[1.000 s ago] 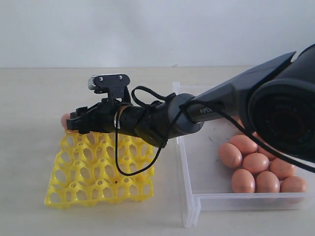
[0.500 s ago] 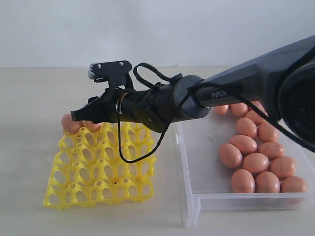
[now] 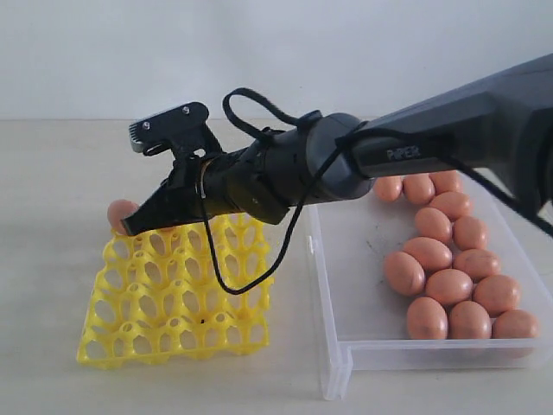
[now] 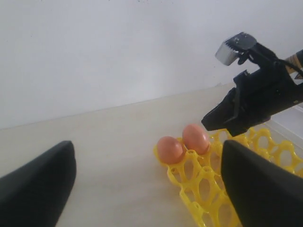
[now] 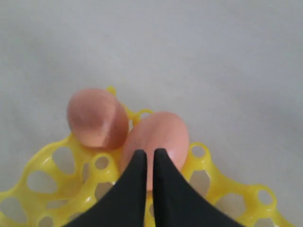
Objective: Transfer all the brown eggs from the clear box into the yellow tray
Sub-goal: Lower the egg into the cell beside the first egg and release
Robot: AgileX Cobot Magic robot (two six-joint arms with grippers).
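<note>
The yellow tray lies on the left of the table. Two brown eggs sit side by side in its far corner cups. My right gripper reaches across to that corner; it is shut and empty, its tips just above the second egg, beside the first. Only the corner egg shows in the exterior view. The clear box on the right holds several brown eggs. My left gripper is open and holds nothing, well short of the tray's corner.
The right arm's black body and looped cable hang over the tray's far half. The box's near left corner wall stands close to the tray. Bare tabletop lies to the left of the tray.
The right gripper's jaws have gone from wide open around the second egg to shut, leaving that egg in its cup. The wrist has lifted and tilted tip-down.
</note>
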